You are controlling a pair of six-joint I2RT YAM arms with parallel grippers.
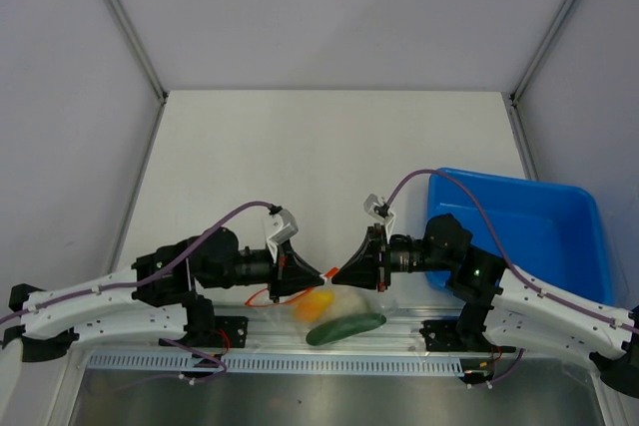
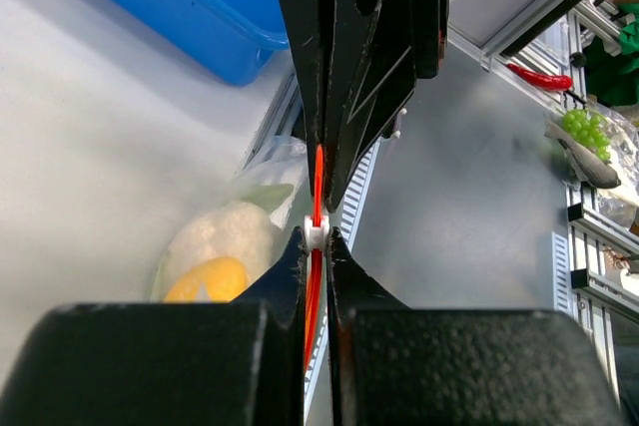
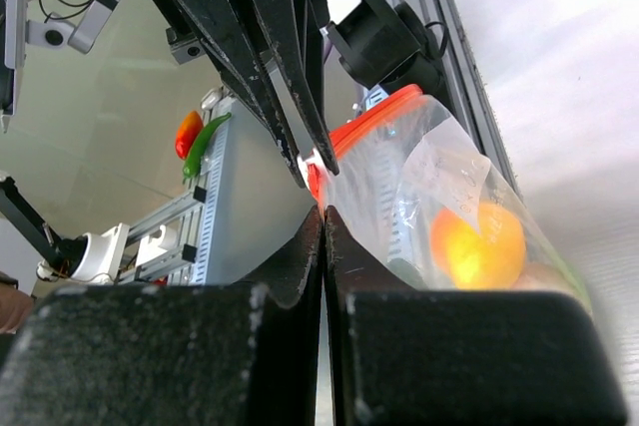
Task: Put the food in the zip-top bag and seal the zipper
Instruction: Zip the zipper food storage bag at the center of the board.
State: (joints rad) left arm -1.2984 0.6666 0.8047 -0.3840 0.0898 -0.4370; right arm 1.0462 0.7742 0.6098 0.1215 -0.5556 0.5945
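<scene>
The zip-top bag (image 1: 344, 311) hangs clear and crinkly between both grippers at the table's near edge. Through its plastic show the yellow-orange fruit (image 1: 315, 303), the dark green cucumber (image 1: 346, 328) and the pale leafy lump (image 2: 228, 234). My left gripper (image 2: 316, 236) is shut on the orange-red zipper (image 2: 319, 172), right at its white slider. My right gripper (image 3: 322, 209) is shut on the zipper's (image 3: 371, 125) end, tip to tip with the left one. In the top view the left gripper (image 1: 318, 274) and right gripper (image 1: 337, 272) meet above the bag. The fruit (image 3: 479, 244) glows through the bag wall.
A blue plastic tray (image 1: 519, 226) stands at the right of the table, behind the right arm. The metal rail (image 1: 300, 361) of the table's near edge runs just under the bag. Off the table lie toy peppers (image 3: 195, 137) and green grapes (image 2: 584, 132).
</scene>
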